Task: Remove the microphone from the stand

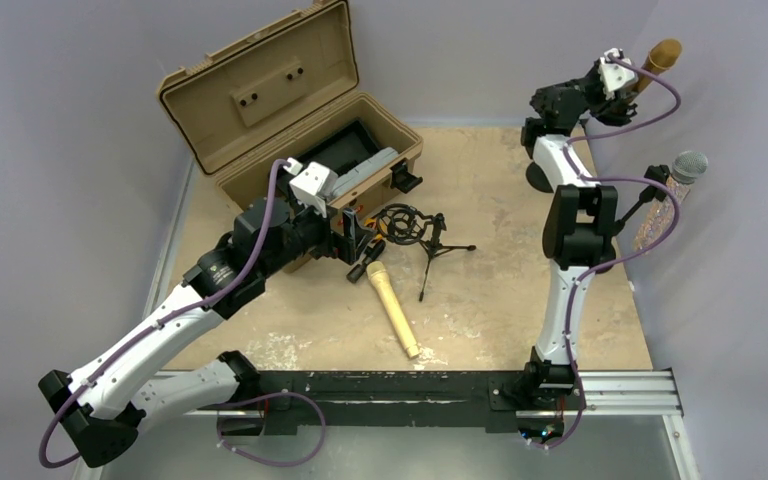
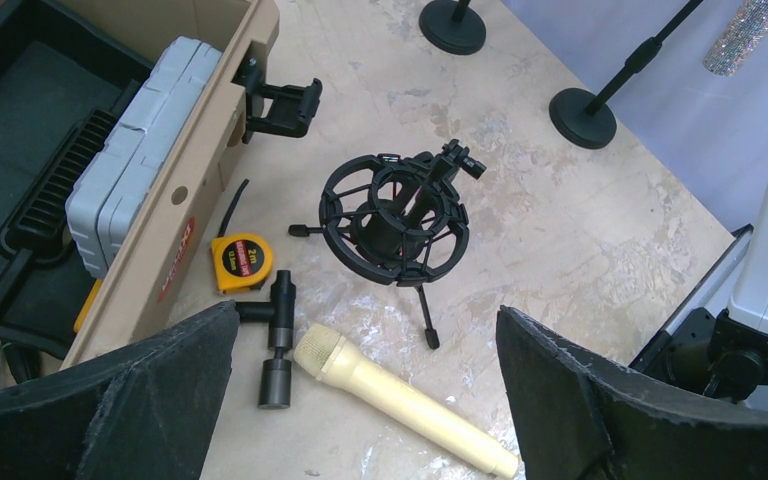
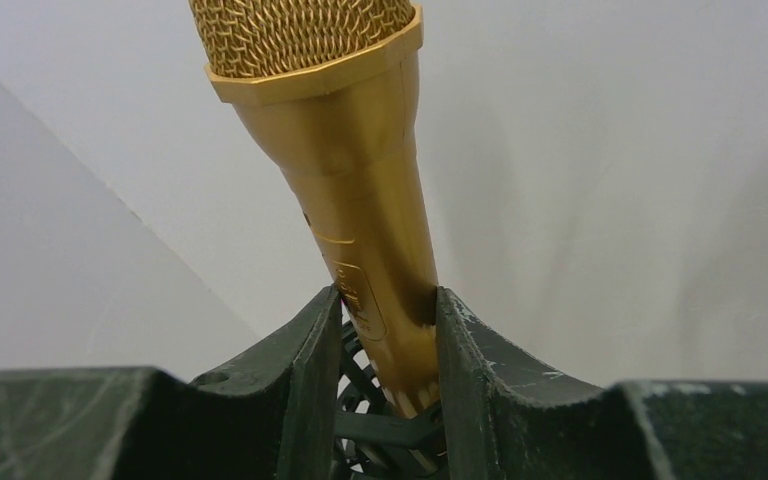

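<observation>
High at the back right, my right gripper (image 1: 628,78) is shut on the body of a gold microphone (image 1: 663,55). In the right wrist view both fingers press the gold microphone (image 3: 360,170) at my right gripper (image 3: 388,330), and the black holder (image 3: 390,420) of the stand shows around its lower end. My left gripper (image 1: 360,240) hangs open over the table. In the left wrist view my left gripper (image 2: 367,315) is wide open above the head of a cream microphone (image 2: 400,400), which lies flat, touching neither finger.
A black shock mount on a small tripod (image 1: 405,225) stands beside the cream microphone (image 1: 392,305). An open tan case (image 1: 260,100) sits at the back left, with a yellow tape measure (image 2: 241,261) and a black T-shaped fitting (image 2: 278,340) by it. A silver microphone (image 1: 688,167) sits on another stand at the right.
</observation>
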`<state>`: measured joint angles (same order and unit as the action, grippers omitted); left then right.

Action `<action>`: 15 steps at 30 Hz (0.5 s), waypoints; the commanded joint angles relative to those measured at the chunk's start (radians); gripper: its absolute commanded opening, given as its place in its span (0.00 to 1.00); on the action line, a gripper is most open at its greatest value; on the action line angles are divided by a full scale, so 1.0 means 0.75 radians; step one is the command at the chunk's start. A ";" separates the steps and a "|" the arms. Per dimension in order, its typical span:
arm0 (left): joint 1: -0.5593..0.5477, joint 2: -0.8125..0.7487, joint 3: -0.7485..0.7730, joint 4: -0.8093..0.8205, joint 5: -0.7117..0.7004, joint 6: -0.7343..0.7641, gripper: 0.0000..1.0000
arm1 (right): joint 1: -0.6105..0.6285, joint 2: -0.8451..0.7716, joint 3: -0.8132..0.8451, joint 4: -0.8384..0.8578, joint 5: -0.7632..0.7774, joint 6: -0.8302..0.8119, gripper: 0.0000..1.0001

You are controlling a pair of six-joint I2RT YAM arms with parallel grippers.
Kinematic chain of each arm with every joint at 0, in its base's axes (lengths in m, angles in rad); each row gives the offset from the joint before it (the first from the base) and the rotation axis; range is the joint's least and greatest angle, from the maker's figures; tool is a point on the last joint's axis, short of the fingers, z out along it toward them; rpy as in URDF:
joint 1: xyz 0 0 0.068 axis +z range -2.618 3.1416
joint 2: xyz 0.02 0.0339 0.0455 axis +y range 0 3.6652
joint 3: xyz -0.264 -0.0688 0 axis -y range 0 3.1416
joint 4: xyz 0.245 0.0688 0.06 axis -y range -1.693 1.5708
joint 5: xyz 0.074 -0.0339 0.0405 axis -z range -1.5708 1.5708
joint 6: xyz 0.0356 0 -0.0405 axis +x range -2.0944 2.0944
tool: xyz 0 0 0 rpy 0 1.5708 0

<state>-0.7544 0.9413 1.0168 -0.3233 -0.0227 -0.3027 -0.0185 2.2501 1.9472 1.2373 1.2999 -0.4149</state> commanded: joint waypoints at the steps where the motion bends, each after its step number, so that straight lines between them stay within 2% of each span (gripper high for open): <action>1: -0.007 -0.022 0.025 0.028 0.001 0.019 0.97 | 0.014 -0.045 0.033 0.230 0.024 -0.128 0.00; 7: -0.007 -0.018 0.025 0.028 0.001 0.020 0.97 | 0.013 -0.026 0.025 0.160 0.006 -0.065 0.00; 11: -0.008 -0.016 0.025 0.028 0.000 0.020 0.97 | 0.014 -0.018 0.006 0.066 -0.019 0.020 0.31; 15: -0.007 -0.010 0.025 0.030 0.004 0.018 0.97 | 0.014 -0.032 0.000 -0.107 -0.063 0.156 0.48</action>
<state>-0.7540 0.9409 1.0168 -0.3233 -0.0227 -0.3027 -0.0132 2.2505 1.9450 1.2587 1.3010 -0.4141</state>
